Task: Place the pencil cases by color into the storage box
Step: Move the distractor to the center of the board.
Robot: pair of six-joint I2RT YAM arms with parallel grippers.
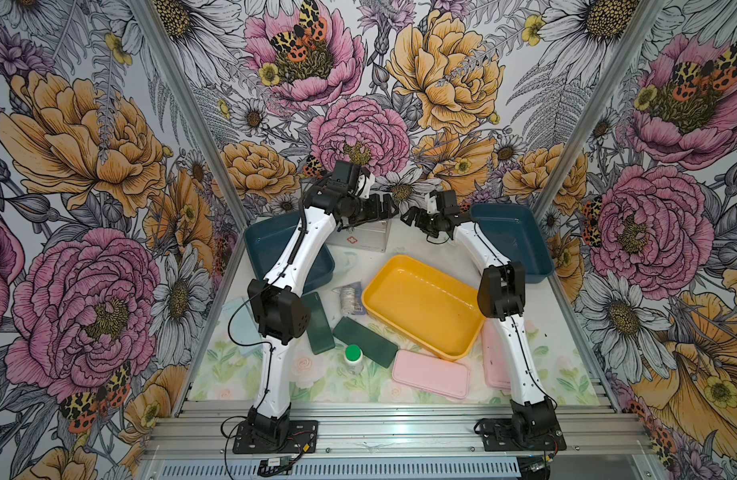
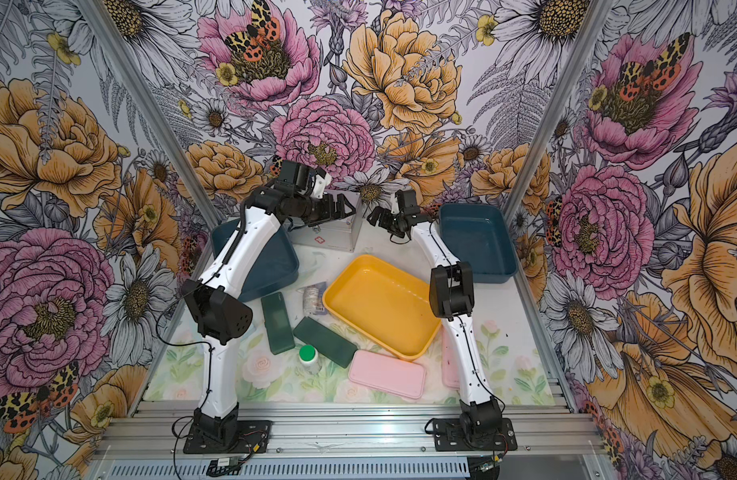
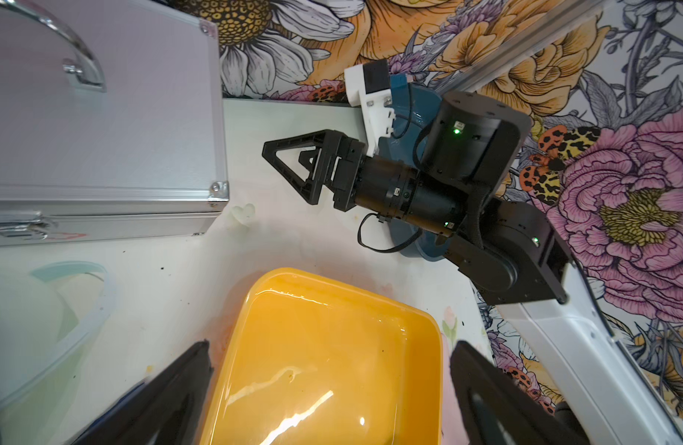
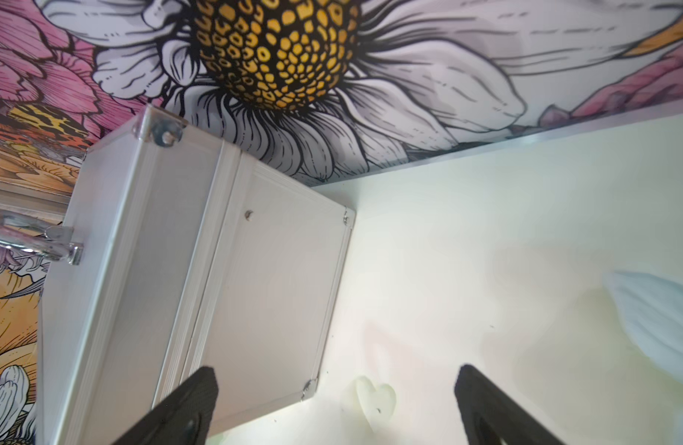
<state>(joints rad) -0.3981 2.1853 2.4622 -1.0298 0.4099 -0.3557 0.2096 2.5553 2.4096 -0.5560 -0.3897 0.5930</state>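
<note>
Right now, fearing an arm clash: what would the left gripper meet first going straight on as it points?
Probably the right gripper, its open fingers facing the left gripper close by; depth is unclear.

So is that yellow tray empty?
Empty. The yellow tray shows only its bare, glossy floor in both top views and the left wrist view.

At eight o'clock on the tabletop (image 1: 316, 386), a pale blue pencil case (image 1: 242, 332) lies mostly hidden under the elbow of the left arm (image 1: 292, 249), so whether one or two lie there cannot be told. At four o'clock a pink pencil case (image 1: 491, 361) shows only a strip beside the right arm (image 1: 519, 365), which covers the rest.
</note>
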